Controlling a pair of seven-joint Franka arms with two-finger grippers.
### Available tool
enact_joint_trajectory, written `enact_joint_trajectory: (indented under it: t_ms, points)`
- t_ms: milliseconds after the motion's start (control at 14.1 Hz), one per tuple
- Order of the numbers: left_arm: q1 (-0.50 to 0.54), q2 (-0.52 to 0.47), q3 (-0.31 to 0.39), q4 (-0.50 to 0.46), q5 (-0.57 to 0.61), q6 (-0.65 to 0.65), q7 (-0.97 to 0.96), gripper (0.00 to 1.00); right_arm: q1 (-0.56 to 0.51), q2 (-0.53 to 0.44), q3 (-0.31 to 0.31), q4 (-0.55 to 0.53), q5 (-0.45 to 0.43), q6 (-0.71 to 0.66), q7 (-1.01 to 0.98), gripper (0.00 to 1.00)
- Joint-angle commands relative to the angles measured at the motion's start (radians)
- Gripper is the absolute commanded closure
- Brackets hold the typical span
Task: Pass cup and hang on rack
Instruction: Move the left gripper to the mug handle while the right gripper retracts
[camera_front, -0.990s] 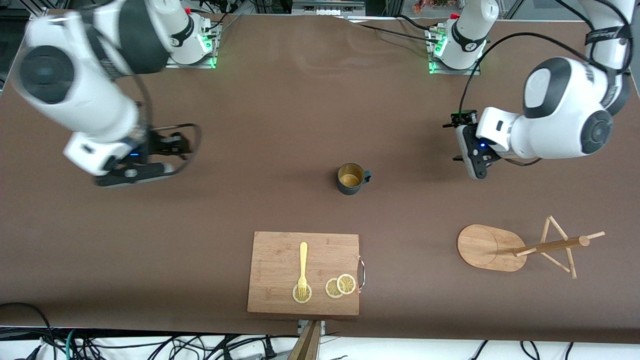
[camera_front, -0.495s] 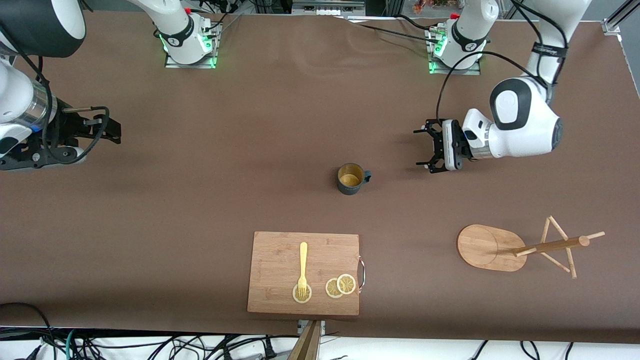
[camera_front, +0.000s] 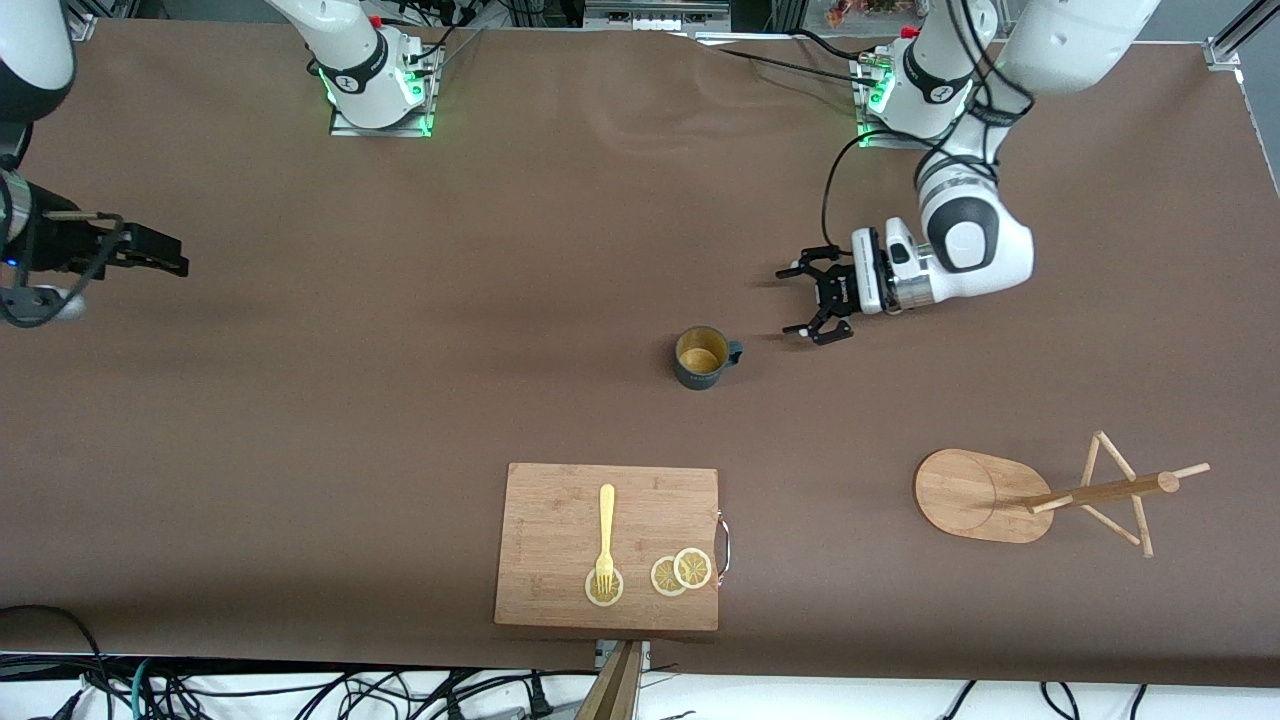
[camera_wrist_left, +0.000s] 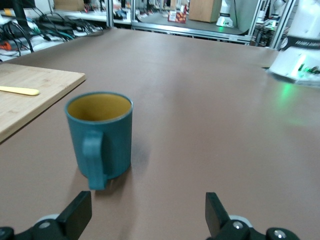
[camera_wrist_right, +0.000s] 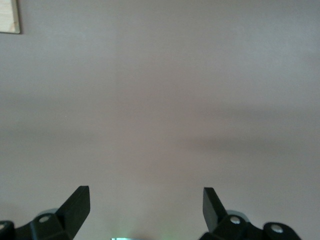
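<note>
Cup stands upright mid-surface, handle toward the left gripper, which hovers just beside it, released. Right gripper, also released, hangs partly cut off at the frame edge. Rack stands apart.

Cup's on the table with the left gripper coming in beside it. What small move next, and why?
Probably ease the left gripper forward until its open fingers straddle the cup, then close. The cup stands upright and untouched, handle facing the gripper in the left wrist view, with bare table between them. The right gripper waits open at its own end of the table.
</note>
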Motion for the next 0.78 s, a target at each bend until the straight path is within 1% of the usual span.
enact_joint_trajectory:
  t_ms: [0,71,212,283,354,424,495,566,707]
  points:
    - [-0.036,0.127,-0.011,0.043,-0.176,-0.004,0.234,0.00,-0.072,-0.155,0.036,-0.227,0.076,0.122,0.005,0.00]
    - [-0.041,0.165,-0.028,0.069,-0.207,-0.006,0.270,0.00,-0.075,-0.149,0.036,-0.204,0.075,0.189,-0.014,0.00]
    - [-0.057,0.205,-0.036,0.131,-0.221,-0.004,0.282,0.00,-0.077,-0.155,0.032,-0.144,0.075,0.216,-0.008,0.00]
    - [-0.064,0.215,-0.036,0.152,-0.224,-0.003,0.283,0.00,-0.077,-0.151,0.027,-0.110,0.055,0.207,-0.008,0.00]
    - [-0.065,0.219,-0.036,0.171,-0.227,-0.001,0.284,0.00,-0.079,-0.140,0.019,-0.075,0.014,0.170,-0.012,0.00]
    - [-0.065,0.222,-0.035,0.183,-0.226,-0.001,0.284,0.00,-0.072,-0.131,0.013,-0.035,-0.017,0.085,-0.015,0.00]
    - [-0.065,0.227,-0.035,0.194,-0.226,-0.001,0.284,0.00,-0.071,-0.126,0.013,0.001,-0.019,0.005,-0.015,0.00]
    - [-0.065,0.230,-0.035,0.206,-0.226,-0.001,0.284,0.00,-0.069,-0.115,0.013,0.019,-0.011,-0.043,-0.015,0.00]
    - [-0.065,0.232,-0.035,0.209,-0.229,0.002,0.283,0.00,-0.069,-0.112,0.012,0.022,0.013,-0.088,-0.003,0.00]
